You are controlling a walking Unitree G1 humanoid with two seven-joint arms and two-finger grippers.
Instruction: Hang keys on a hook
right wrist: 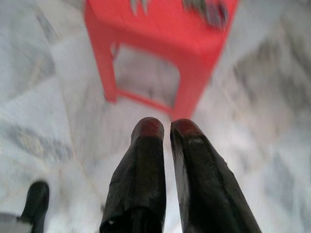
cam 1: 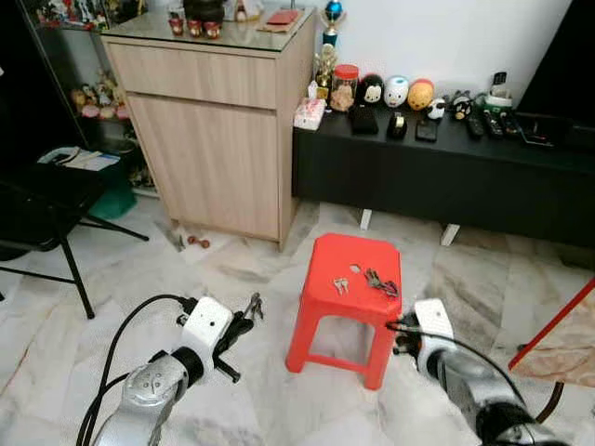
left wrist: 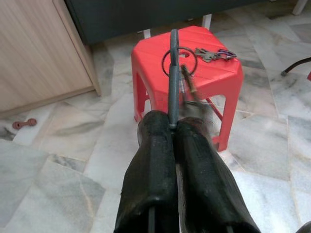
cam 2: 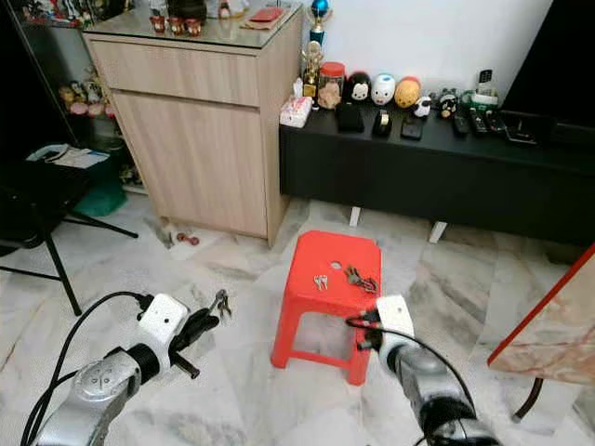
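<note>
- Currently grips a key bunch [left wrist: 173, 77] between the clenched fingers of the left hand [left wrist: 172, 127], high over the floor to the left of the red stool [cam 1: 330, 265]; ring and keys dangle past the fingertips, toward the stool.
- Hovers the right hand [right wrist: 166, 127] just off the stool's front right corner, fingers drawn together on nothing.
- Shows two more sets lying on the stool's seat: a small pair of keys [cam 1: 340, 284] near the middle, and a larger bunch [cam 1: 381, 282] just beside it, toward the right edge.
- Places a wooden cabinet [cam 1: 218, 149] behind and to the left of the stool, and a black counter [cam 1: 446, 172] of ornaments and remotes behind it.
- Looks like a thin pinch on metal alone: could let the bunch swing, twist and slip out during a walk or an arm lift, dropping it to the marble floor.
- Could knock the stool with the right hand on turning away, scattering the loose sets.
- May miss the hook if the ring arrives edge-on instead of open-faced.
</note>
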